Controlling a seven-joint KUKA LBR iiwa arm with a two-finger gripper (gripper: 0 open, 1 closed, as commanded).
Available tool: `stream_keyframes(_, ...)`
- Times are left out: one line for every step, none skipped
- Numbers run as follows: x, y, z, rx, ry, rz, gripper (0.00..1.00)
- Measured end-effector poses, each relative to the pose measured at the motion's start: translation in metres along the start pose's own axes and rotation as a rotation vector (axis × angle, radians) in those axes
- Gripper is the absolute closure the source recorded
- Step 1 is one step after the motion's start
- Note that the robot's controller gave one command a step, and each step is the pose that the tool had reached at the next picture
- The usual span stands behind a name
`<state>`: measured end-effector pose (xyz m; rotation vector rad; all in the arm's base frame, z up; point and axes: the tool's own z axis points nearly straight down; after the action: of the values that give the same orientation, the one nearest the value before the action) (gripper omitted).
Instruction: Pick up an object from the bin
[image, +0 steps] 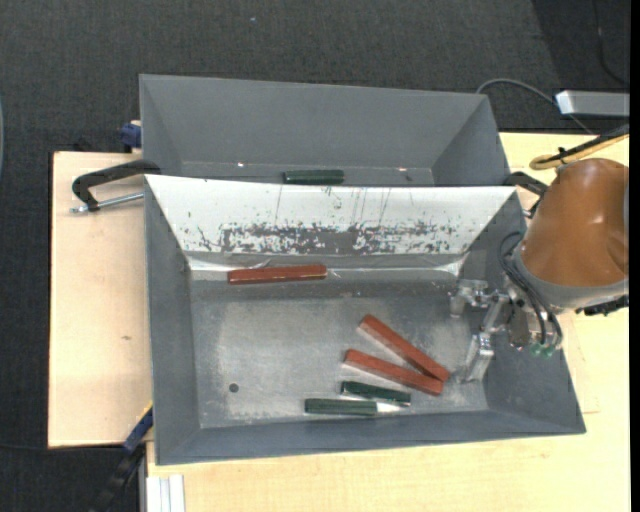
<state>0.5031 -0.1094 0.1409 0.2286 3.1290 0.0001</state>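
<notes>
The gripper (474, 362) is hanging low by the right wall of the bin (170, 330), just beside the right end of a red-brown bar (392, 370). This bar is lying front-right, above two dark green bars (352, 405). Whether the jaws are released or clenched cannot be told.

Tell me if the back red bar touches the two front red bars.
Apart. The camera view shows bare floor between the back bar and the nearest front bar.

Your grey metal bin (170, 340) carries everything. On its floor you'll find one red-brown stick (277, 274) along the back wall. Front right, an upper red-brown stick (400, 345) and a lower red-brown stick (390, 371) converge. A near dark green stick (375, 392) and a front dark green stick (340, 407) lie just beside them.
</notes>
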Motion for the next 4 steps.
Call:
stream_keyframes(0.004,0.015,0.037,0.001,-0.006,-0.001,0.00)
stream_keyframes(0.010,0.021,0.068,-0.002,0.009,0.082,0.00)
stream_keyframes(-0.004,0.036,0.070,-0.001,0.000,0.138,1.00)
stream_keyframes(-0.004,0.036,0.070,0.000,0.000,0.138,1.00)
